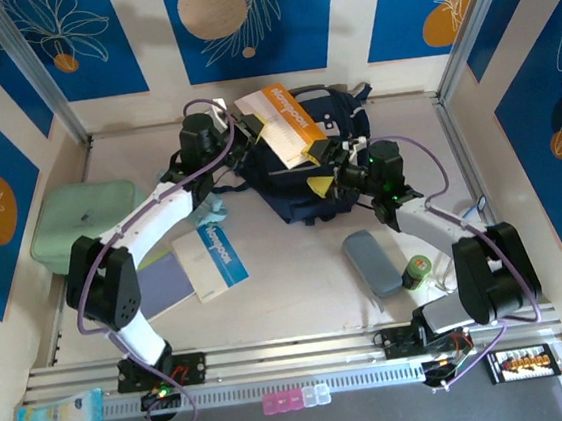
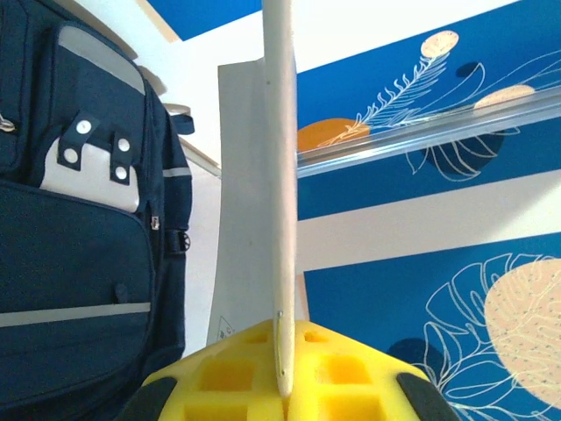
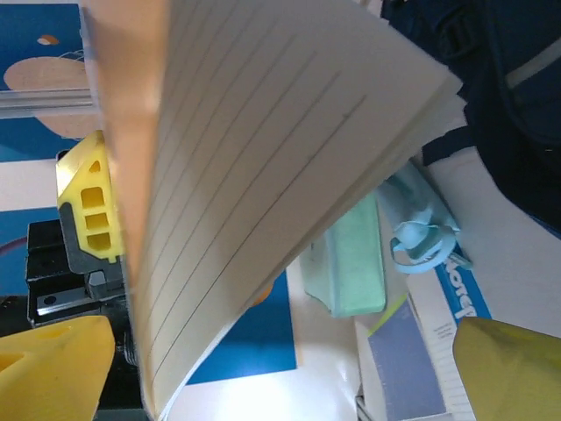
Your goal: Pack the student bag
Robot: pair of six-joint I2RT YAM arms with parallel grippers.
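Orange notebook [image 1: 286, 116] is clamped in left gripper [image 2: 282, 386] jaws at the student bag [image 2: 70, 263]; right gripper [image 3: 280, 364] jaws are spread wide, nothing gripped.

A: Student bag [image 1: 298, 183]: navy woven cloth, matt; its grey trim faintly shiny.
B: Notebook [image 1: 287, 119] on top of the bag: orange cover glossy, pages [image 3: 263, 175] matt ruled paper.
A: Left gripper [image 2: 282, 386] beside the bag: 2 yellow moulded plastic pads, cellular, matt.
B: Left of the bag, mint case [image 1: 82, 226]: smooth, satin. Table [image 1: 299, 289] in front of the bag: white, smooth, matt.
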